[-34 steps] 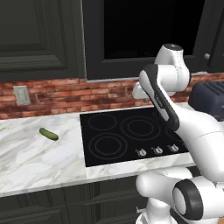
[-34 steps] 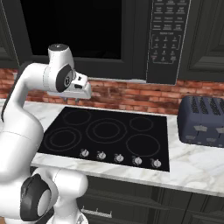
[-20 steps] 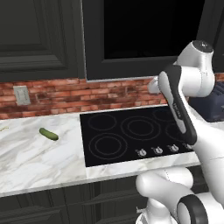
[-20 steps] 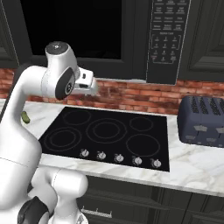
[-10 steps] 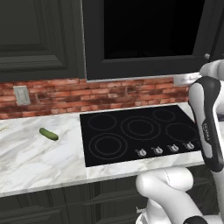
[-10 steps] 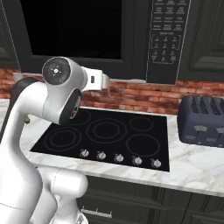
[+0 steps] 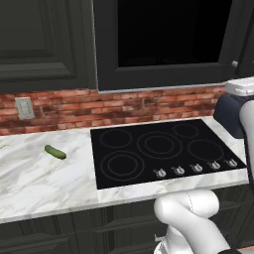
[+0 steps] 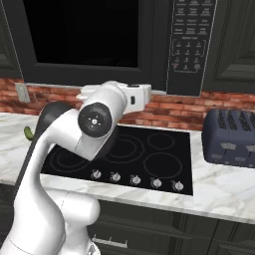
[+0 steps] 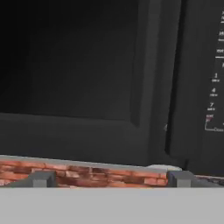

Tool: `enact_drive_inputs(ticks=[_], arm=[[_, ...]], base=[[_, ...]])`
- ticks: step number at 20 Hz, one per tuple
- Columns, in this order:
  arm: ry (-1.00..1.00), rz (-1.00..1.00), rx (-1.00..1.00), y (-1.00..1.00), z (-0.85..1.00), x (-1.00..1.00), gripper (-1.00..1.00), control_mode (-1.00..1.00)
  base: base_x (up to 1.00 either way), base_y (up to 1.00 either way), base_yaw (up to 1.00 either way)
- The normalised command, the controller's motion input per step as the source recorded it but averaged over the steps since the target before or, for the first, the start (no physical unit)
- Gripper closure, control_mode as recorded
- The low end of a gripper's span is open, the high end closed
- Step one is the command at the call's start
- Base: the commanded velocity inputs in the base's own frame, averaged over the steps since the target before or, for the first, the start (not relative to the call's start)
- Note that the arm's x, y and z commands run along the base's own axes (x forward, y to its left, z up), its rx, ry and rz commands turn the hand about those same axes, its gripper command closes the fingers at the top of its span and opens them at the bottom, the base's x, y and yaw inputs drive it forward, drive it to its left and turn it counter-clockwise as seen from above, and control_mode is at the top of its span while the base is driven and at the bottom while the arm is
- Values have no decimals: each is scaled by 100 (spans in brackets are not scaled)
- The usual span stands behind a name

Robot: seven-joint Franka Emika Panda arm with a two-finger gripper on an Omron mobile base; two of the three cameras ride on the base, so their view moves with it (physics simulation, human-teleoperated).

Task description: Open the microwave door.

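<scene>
Gripper (image 9: 109, 178): you see its two dark fingertips (image 9: 43, 178) at the bottom of the hand view, spread wide apart with nothing between them. They point at the lower right corner of the microwave door (image 9: 78, 74), apart from it, with the brick wall (image 9: 87, 174) showing just beneath the door's bottom edge.

Microwave door: you find it shut, flush with the appliance, its big dark window set in a thick black frame. From the hand view, a vertical handle (image 9: 175, 78) runs along its right side, and the keypad panel (image 9: 214, 70) sits beyond that. From the right base view, the door (image 8: 84, 37) hangs above the cooktop (image 8: 134, 154), with the keypad (image 8: 191, 42) to its right.

Arm: in the right base view the white hand (image 8: 132, 97) is raised in front of the wall, just below the door's bottom edge.

Counter items: on the marble counter (image 7: 44, 183) you have a small green pickle (image 7: 55, 152) lying well to the left of the cooktop (image 7: 163, 151), and a dark blue toaster (image 8: 231, 137) standing to its right. A wall outlet (image 7: 23, 107) sits in the brick above the pickle. Dark panelled cabinets (image 7: 42, 42) flank the microwave.
</scene>
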Motion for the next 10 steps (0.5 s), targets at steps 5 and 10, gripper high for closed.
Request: enact_drive_inputs(ticks=[5, 10], arm=[[-13, 0, 0, -51, 49, 0, -100, -100], [-14, 0, 0, -32, 19, 0, -100, -100]], base=[[0, 0, 0], [0, 0, 0]])
